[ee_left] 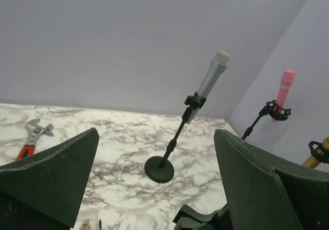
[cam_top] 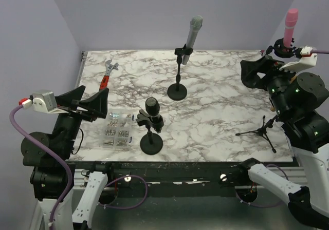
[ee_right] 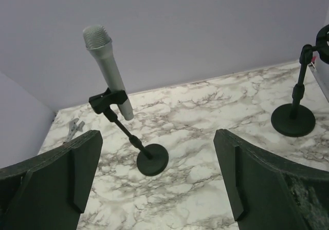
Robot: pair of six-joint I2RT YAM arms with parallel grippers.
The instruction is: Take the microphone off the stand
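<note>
Presently both claws stand with their jaws spread wide and nothing between them. Straight ahead of the right gripper [ee_right: 157, 135], framed between its two fingers and a little to its left, rises the silver microphone [ee_right: 105, 65]. Open air and the marble table [ee_right: 205, 153] lie between them, so the two are well apart.

The left gripper [ee_left: 154, 135] faces the same microphone from the other side, ahead and slightly to its right. In the top view its gap looks the longer one, so I judge the right arm the nearer.

Near the left claw, ahead of it and lower, a black microphone [cam_top: 152, 112] sits on a short stand of its own. Off to the right claw's right a pink microphone [cam_top: 290, 27] stands on another. The task does not say which microphone is meant. Both wrists face the silver one, so I take that as the likely target.

Its long axis runs steeply, head up and tail down, leaning off the vertical. Seen from the right claw the head tips left; from the left claw it tips right. The clip [ee_right: 108, 100] holds the body low, near the tail, on top of the slanted stand [ee_right: 128, 135]. A pull would most likely have to follow that axis upward, out of the clip.
</note>
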